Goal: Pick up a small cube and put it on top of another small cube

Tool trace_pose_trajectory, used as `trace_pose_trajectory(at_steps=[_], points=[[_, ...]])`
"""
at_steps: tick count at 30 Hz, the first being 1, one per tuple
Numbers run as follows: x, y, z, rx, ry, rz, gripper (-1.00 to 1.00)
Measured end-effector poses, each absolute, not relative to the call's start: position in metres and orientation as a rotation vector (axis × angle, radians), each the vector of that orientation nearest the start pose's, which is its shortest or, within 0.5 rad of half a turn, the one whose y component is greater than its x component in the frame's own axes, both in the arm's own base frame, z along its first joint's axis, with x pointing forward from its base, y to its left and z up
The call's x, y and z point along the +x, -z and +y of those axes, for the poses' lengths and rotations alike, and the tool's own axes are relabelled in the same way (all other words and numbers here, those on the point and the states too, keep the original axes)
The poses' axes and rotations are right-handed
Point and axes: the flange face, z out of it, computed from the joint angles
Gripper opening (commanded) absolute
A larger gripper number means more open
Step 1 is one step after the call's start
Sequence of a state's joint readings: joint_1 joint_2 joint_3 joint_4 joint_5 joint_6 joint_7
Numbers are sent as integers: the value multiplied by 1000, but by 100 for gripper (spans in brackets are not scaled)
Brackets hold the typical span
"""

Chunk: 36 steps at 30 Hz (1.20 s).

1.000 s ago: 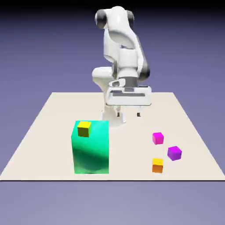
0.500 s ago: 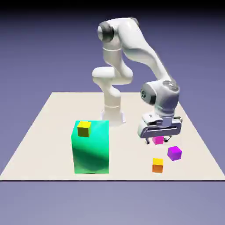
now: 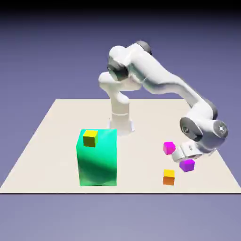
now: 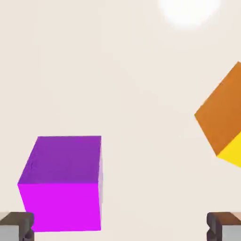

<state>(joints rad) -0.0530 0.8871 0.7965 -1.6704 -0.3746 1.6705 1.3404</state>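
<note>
Now, exterior view: arm reaches down to the lower right of the frame, gripper low over the table, just above and touching-close to the purple cube; pink cube sits just up-left of it, orange cube down-left, all apart from each other. Green block w/ a yellow cube on it is well off at left, not involved. Step, as I judge it: approach for the pick, no grasp yet. Hand view: fingertips at the bottom corners, spread wide, nothing btwn them; purple cube lies lower left, right by the left tip, off-centre in the gap. Orange cube at right edge. Next move prob needs a shift to centre the cube, then descend and close. Cube has no long axis; its faces look about square to the fingers, sitting flat.
</note>
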Motion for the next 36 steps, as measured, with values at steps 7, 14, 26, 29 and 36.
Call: trace_pose_trajectory(at_steps=[7,14,26,29,36], points=[[481,-150,372,-3266,-1229,744,0],[456,-109,363,-3265,-1229,747,-100],[467,-167,356,-3530,-860,-159,-100],[463,-174,351,-3567,-753,-486,-100],[455,-190,340,-3538,-550,-1289,-100]])
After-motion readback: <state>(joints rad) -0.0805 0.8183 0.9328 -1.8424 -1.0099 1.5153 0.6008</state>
